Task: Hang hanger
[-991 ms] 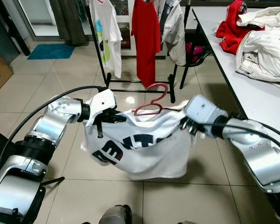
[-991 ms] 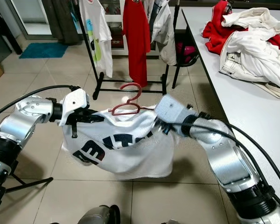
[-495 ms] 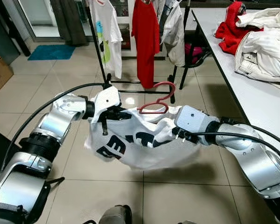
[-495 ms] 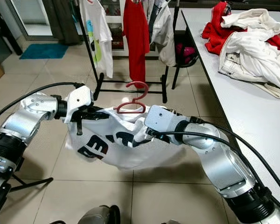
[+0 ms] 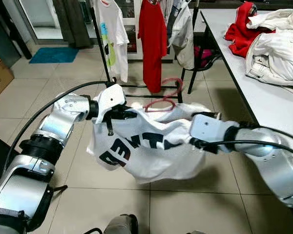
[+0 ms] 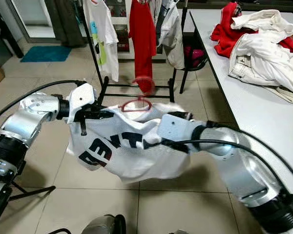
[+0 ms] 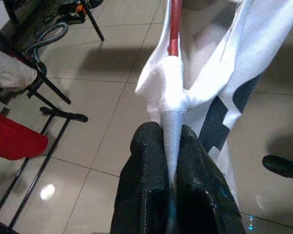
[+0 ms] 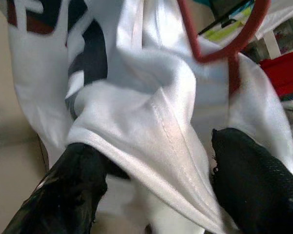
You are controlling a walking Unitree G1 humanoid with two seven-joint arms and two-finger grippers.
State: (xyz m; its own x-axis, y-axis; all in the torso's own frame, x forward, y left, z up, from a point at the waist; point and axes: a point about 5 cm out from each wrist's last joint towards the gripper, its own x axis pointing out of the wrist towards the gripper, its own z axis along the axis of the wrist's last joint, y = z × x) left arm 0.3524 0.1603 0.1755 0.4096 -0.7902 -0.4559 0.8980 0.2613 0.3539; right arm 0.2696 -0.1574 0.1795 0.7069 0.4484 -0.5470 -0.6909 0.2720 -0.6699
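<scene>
white table (image 5: 263,105) bears heaped white and red clothes (image 5: 271,36); rack base (image 5: 141,87) on tiled floor (image 5: 195,204).

The white shirt (image 5: 151,146) bears large dark letters, upside down and creased, not readable.

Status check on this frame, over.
Left gripper pinching white shirt; right gripper straddling its fabric. Red hanger inside shirt, unhung. Rack ahead.

Both silver arms reach forward at about chest height, elbows bent, forearms angled inward toward each other. The left gripper (image 7: 172,146) has its two black fingers (image 7: 146,175) pressed together, pinching a fold of white cloth between them. The right gripper (image 8: 154,175) has its fingers (image 8: 249,170) spread apart, with white cloth lying across the gap between them.
</scene>
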